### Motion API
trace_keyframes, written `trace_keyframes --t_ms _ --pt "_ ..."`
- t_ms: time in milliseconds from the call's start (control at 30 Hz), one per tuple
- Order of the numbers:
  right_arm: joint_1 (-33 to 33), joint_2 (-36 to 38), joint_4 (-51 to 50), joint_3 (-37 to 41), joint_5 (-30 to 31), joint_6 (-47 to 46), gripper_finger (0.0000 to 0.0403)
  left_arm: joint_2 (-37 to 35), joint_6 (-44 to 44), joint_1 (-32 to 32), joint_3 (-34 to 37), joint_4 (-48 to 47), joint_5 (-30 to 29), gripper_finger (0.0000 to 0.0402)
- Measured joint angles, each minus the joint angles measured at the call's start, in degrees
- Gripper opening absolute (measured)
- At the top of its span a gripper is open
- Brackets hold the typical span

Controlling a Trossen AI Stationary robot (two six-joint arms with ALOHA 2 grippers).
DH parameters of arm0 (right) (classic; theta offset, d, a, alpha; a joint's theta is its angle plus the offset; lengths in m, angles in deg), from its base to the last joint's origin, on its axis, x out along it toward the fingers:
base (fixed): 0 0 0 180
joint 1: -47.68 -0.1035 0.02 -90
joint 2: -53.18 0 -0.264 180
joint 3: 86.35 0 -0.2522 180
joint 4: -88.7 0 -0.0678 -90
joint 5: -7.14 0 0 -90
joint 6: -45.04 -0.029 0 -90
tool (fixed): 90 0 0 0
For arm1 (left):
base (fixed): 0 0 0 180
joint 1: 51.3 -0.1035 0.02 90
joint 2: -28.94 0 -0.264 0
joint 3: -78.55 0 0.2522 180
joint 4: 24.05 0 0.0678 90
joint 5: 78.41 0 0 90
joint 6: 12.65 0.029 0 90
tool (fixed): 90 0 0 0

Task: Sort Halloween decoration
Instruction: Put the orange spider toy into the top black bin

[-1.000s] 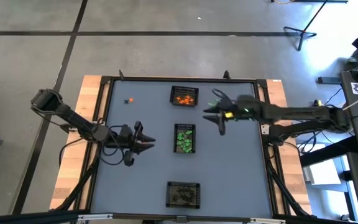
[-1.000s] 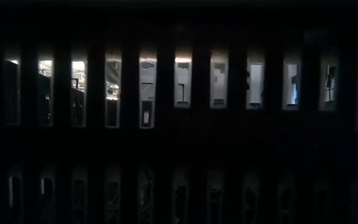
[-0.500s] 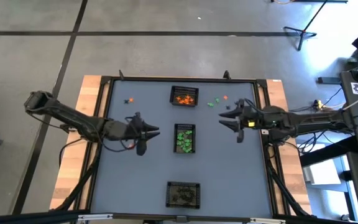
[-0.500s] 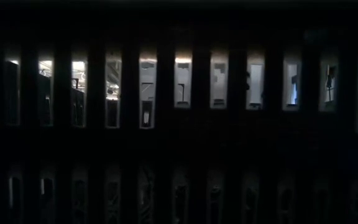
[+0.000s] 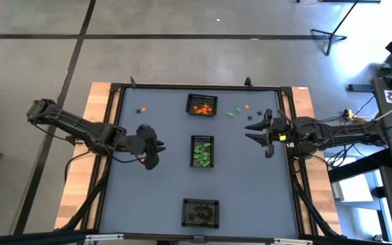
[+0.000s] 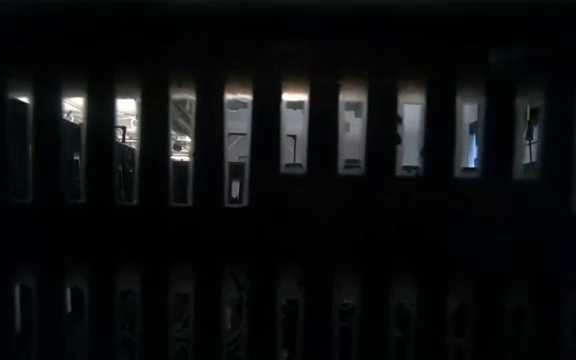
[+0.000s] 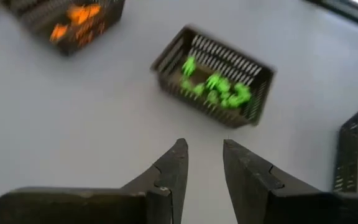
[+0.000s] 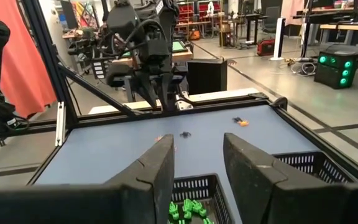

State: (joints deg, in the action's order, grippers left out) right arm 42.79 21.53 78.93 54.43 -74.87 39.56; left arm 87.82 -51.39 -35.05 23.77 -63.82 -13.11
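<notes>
Three small black mesh baskets stand in a row down the middle of the table: one with orange trinkets (image 5: pixel 201 106) at the far side, one with green trinkets (image 5: pixel 203 151) in the middle, and one with dark trinkets (image 5: pixel 201 212) near the front. Loose trinkets lie on the table: an orange and a black one (image 5: pixel 141 109) at the far left, and green (image 5: pixel 233 113), orange (image 5: pixel 246 107) and black (image 5: pixel 250 116) ones at the far right. My left gripper (image 5: pixel 156 146) is open and empty, left of the green basket (image 7: pixel 213 87). My right gripper (image 5: pixel 260 131) is open and empty, right of that basket (image 8: pixel 191 202).
A raised dark frame (image 5: pixel 196 87) runs round the grey table. The low view is almost wholly blocked by dark mesh (image 6: pixel 288 230) close to the camera. In the right wrist view the left arm (image 8: pixel 148 43) stands across the table, beyond the two far-left trinkets (image 8: pixel 240 121).
My right gripper has gone toward the table's right edge, away from the orange basket; the loose green, orange and black trinkets at the far right now show beside it. My left gripper has gone a little toward the far edge and turned, staying left of the green basket.
</notes>
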Motion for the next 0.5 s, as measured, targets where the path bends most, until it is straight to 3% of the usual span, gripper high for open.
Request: trace_keyframes --t_ms 267,500 --pt "0.00 -0.49 -1.72 -0.02 0.00 -0.02 0.0137 1.47 -16.06 -0.05 0.00 -11.23 0.40 0.0094" --pt "0.00 -0.47 -2.43 -0.02 -0.02 -0.02 0.0137 8.97 -19.77 -0.39 -0.04 -6.13 1.42 0.0094"
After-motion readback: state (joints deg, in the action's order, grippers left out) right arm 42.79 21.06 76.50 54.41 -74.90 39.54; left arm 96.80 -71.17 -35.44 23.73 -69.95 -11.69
